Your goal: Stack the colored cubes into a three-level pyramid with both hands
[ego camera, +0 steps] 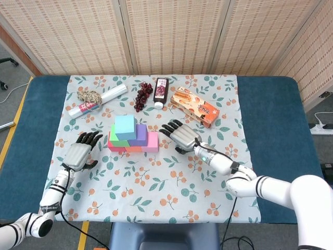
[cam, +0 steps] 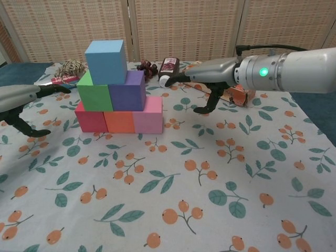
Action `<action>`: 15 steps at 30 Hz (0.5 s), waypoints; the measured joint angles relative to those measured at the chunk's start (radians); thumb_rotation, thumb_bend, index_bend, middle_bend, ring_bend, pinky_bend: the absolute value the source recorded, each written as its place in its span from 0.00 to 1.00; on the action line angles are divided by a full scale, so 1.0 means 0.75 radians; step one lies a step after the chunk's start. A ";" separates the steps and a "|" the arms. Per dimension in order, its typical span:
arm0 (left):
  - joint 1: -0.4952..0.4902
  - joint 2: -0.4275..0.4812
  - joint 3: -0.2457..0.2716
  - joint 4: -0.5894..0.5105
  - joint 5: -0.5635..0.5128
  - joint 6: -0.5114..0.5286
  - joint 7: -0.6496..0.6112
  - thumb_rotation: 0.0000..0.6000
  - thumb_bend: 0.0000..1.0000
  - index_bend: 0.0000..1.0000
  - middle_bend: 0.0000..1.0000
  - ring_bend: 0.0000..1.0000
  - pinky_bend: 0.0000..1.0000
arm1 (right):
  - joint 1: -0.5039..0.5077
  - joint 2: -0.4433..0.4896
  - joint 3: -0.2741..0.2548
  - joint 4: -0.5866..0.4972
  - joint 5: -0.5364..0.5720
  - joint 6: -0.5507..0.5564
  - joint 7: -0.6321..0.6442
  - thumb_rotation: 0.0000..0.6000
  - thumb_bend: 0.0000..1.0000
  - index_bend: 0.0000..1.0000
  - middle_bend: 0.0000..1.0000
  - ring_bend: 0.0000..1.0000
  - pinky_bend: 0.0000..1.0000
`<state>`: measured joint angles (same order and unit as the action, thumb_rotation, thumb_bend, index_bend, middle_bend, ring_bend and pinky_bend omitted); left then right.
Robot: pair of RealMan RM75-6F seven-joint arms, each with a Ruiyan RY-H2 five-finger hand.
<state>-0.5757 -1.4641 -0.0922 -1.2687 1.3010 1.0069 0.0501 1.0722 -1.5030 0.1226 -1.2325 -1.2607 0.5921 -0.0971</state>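
The cube pyramid stands mid-table: red (cam: 90, 120), orange (cam: 120, 122) and pink (cam: 148, 114) cubes at the bottom, green (cam: 95, 95) and purple (cam: 127, 90) above them, a light blue cube (cam: 106, 61) on top. In the head view the light blue cube (ego camera: 125, 128) crowns the stack. My left hand (ego camera: 79, 154) lies open to the left of the stack, apart from it, also seen as the left hand (cam: 21, 100). My right hand (ego camera: 182, 136) hovers open to the right, clear of the pink cube, shown too as the right hand (cam: 210, 80).
Along the far side lie a rope bundle (ego camera: 90, 97), a white roll (ego camera: 99, 102), grapes (ego camera: 143, 95), a dark bottle (ego camera: 162, 91) and an orange box (ego camera: 195, 106). The floral cloth (ego camera: 171, 182) covers the table in front of the stack.
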 measured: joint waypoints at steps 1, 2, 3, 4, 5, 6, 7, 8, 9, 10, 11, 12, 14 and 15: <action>0.008 0.001 0.004 0.005 -0.002 0.001 -0.005 1.00 0.30 0.06 0.00 0.00 0.00 | -0.008 0.012 -0.005 -0.013 0.010 0.001 -0.008 1.00 0.35 0.00 0.00 0.00 0.00; 0.014 0.001 0.008 0.012 -0.004 0.001 -0.010 1.00 0.30 0.06 0.00 0.00 0.00 | -0.017 0.025 -0.011 -0.028 0.024 0.000 -0.019 1.00 0.35 0.00 0.00 0.00 0.00; 0.020 -0.001 0.014 0.023 -0.009 -0.004 -0.017 1.00 0.30 0.06 0.00 0.00 0.00 | -0.024 0.032 -0.016 -0.037 0.034 -0.001 -0.026 1.00 0.35 0.00 0.00 0.00 0.00; 0.024 -0.004 0.017 0.033 -0.014 -0.009 -0.022 1.00 0.30 0.06 0.00 0.00 0.00 | -0.030 0.037 -0.021 -0.043 0.045 -0.003 -0.032 1.00 0.35 0.00 0.00 0.00 0.00; 0.027 -0.008 0.020 0.044 -0.018 -0.016 -0.027 1.00 0.30 0.06 0.00 0.00 0.00 | -0.036 0.039 -0.028 -0.047 0.058 -0.007 -0.040 1.00 0.35 0.00 0.00 0.00 0.00; 0.029 -0.015 0.023 0.061 -0.024 -0.029 -0.033 1.00 0.30 0.06 0.00 0.00 0.00 | -0.040 0.039 -0.033 -0.048 0.067 -0.013 -0.044 1.00 0.35 0.00 0.00 0.00 0.00; 0.029 -0.021 0.025 0.074 -0.030 -0.041 -0.038 1.00 0.30 0.06 0.00 0.00 0.00 | -0.043 0.036 -0.037 -0.046 0.075 -0.017 -0.048 1.00 0.35 0.00 0.00 0.00 0.00; 0.030 -0.029 0.026 0.089 -0.037 -0.053 -0.043 1.00 0.30 0.06 0.00 0.00 0.00 | -0.046 0.028 -0.041 -0.041 0.080 -0.022 -0.050 1.00 0.35 0.00 0.00 0.00 0.00; 0.030 -0.040 0.026 0.108 -0.044 -0.068 -0.051 1.00 0.30 0.06 0.00 0.00 0.00 | -0.047 0.021 -0.043 -0.037 0.082 -0.024 -0.052 1.00 0.35 0.00 0.00 0.00 0.00; 0.029 -0.048 0.026 0.121 -0.048 -0.077 -0.057 1.00 0.30 0.06 0.00 0.00 0.00 | -0.049 0.013 -0.045 -0.032 0.083 -0.026 -0.052 1.00 0.35 0.00 0.00 0.00 0.00; 0.029 -0.055 0.026 0.133 -0.050 -0.085 -0.062 1.00 0.30 0.06 0.00 0.00 0.00 | -0.050 0.002 -0.047 -0.025 0.083 -0.029 -0.052 1.00 0.35 0.00 0.00 0.00 0.00; 0.027 -0.064 0.026 0.147 -0.052 -0.095 -0.066 1.00 0.30 0.06 0.00 0.00 0.00 | -0.050 -0.007 -0.048 -0.020 0.082 -0.030 -0.051 1.00 0.35 0.00 0.00 0.00 0.00; 0.023 -0.076 0.025 0.164 -0.054 -0.109 -0.069 1.00 0.30 0.06 0.00 0.00 0.00 | -0.049 -0.025 -0.047 -0.006 0.077 -0.033 -0.048 1.00 0.35 0.00 0.00 0.00 0.00; 0.019 -0.084 0.024 0.174 -0.053 -0.117 -0.071 1.00 0.30 0.06 0.00 0.00 0.00 | -0.048 -0.033 -0.046 0.000 0.074 -0.034 -0.046 1.00 0.35 0.00 0.00 0.00 0.00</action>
<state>-0.5618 -1.5269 -0.0742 -1.1386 1.2610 0.9190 -0.0031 1.0363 -1.5276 0.0881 -1.2327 -1.2049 0.5667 -0.1318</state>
